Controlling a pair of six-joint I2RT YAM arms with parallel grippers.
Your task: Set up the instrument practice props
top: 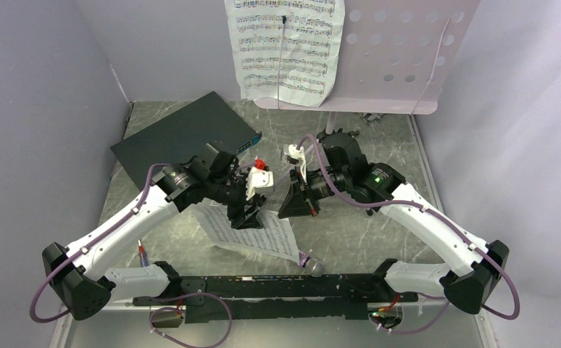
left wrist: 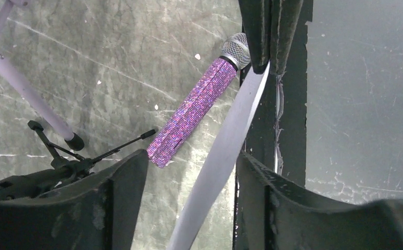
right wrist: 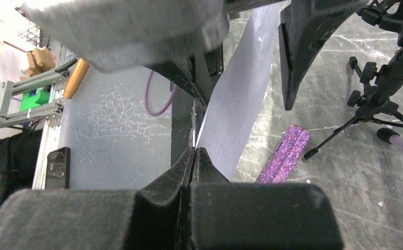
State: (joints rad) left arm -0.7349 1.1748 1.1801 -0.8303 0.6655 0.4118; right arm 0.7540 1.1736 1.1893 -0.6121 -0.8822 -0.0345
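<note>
1. Left gripper [left wrist: 191, 161]: jaws apart, gripping nothing. The loose sheet [right wrist: 238, 88] crosses the gap on a slant, nearer one finger, and I can't see it touching either. Right gripper [right wrist: 194, 156]: pinched shut on that sheet's edge, tip to tip with the left one.
2. Stand [top: 401, 51]: upright at the far edge, right of centre. The hung sheet [top: 285, 43] covers its left half and the right half is bare. The bare half lies straight beyond the right arm, so the right arm is nearer. The left would have to reach across.
3. Loose sheet: mid-table [top: 379, 239], between the two grippers. One edge is lifted in the right pinch and the rest trails down toward the base rail [top: 277, 286]. From above, its long axis runs diagonally, far-left to near-right. My read is that it has to go away from both arms and a bit right, turned so the long axis stands vertical like the hung sheet. The whole move hinges on that turn.
4. Mic stand [right wrist: 384, 99]: black tripod standing on the table at the far right, behind the right arm. I can't make out the ring mount.
5. Mic [left wrist: 197, 107]: flat on the table, just beside the loose sheet's near-right corner and up against the base rail. Its long axis is diagonal, with the grille head pointing near-right at the rail. It's well apart from the mic stand and not yet mounted.
</note>
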